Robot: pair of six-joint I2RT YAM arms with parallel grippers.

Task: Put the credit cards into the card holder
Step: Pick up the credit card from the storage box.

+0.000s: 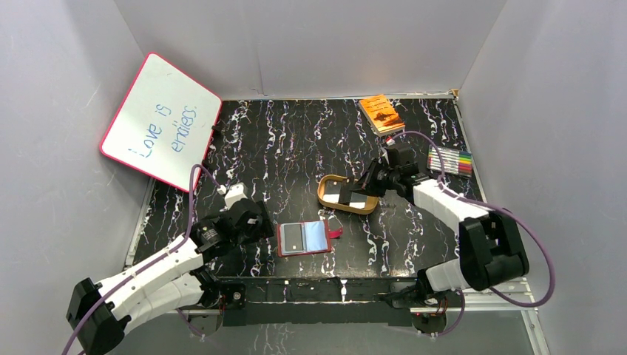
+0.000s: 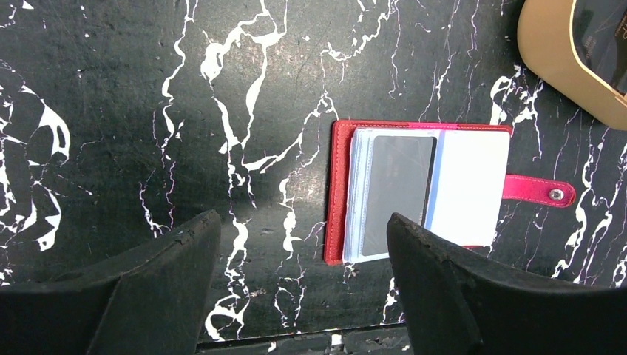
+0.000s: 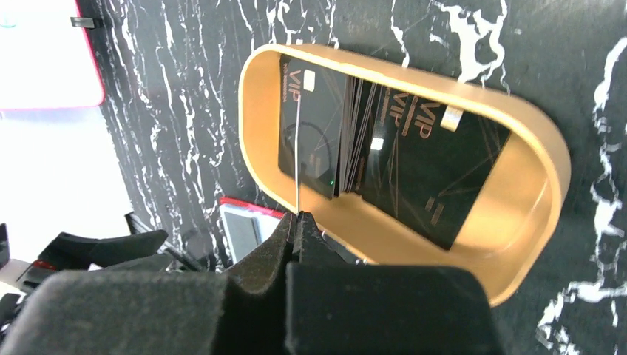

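The table point(image 1: 296, 148) fills the middle of the top view, a black slab veined in white like marble. At the upper left leans a whiteboard point(image 1: 159, 122) with rounded corners and a pink-red rim. Its blue handwriting starts "Love is"; the last word is unclear.

The left gripper point(image 2: 303, 281) hangs low at the lower left with its dark, matte jaws wide apart and nothing between them. The right gripper point(image 3: 298, 218) reaches to the tray from the right with its jaws pressed together. They pinch a thin card point(image 3: 296, 148) seen edge-on as a pale line.

The gold oval tray point(image 3: 255, 111), smooth and glossy, sits just right of centre. An orange book point(image 1: 381, 113) lies at the top, its print too small to read.

The card holder point(image 2: 339, 192) lies open at lower centre, just beside the left gripper. It has a red leather-like cover and clear plastic sleeves, one holding a grey card. Its snap tab point(image 2: 536, 188) points right and ends in a small metal stud.

A row of coloured markers point(image 1: 450, 160) lies at the right edge.

The credit cards point(image 3: 429, 170) rest in the tray. They are glossy black, with fine lines, a gold chip and "VIP" in gold.
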